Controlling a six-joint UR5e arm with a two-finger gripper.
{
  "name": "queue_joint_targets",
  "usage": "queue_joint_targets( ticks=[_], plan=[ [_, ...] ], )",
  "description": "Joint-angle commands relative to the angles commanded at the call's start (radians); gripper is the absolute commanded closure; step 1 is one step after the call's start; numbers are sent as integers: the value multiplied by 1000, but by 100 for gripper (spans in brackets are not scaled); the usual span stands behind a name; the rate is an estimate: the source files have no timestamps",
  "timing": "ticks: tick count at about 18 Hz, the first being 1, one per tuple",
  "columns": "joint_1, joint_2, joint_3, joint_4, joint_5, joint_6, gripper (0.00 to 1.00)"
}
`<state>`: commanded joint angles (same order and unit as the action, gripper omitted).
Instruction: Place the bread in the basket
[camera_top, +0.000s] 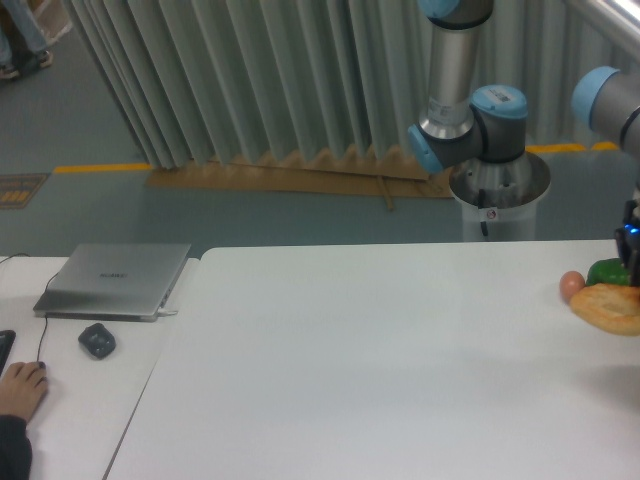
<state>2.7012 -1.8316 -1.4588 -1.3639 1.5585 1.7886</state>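
The bread (606, 308), a flat golden-brown pastry, hangs above the table at the far right edge of the view, partly cut off by the frame. My gripper (634, 280) holds it from above, shut on its right part; only the gripper's dark left side shows at the frame edge. The basket is out of view.
A small brownish egg (571, 286) and a green object (606, 272) lie on the white table (350, 350) just left of and behind the bread. On the left desk sit a closed laptop (115, 279), a mouse (97, 340) and a person's hand (20, 388). The arm's base (498, 190) stands behind the table.
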Motion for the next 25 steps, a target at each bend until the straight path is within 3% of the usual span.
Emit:
queue_joint_targets(
  ticks=[2, 8, 18, 22, 25],
  plan=[
    [28, 6, -17, 54, 3, -5, 67],
    [78, -18, -21, 144, 9, 0, 67],
    [164, -138, -5, 302, 51, 0, 67],
    [215, -149, 2, 318, 52, 60, 66],
    [232, -163, 0, 367, 74, 58, 60]
  ],
)
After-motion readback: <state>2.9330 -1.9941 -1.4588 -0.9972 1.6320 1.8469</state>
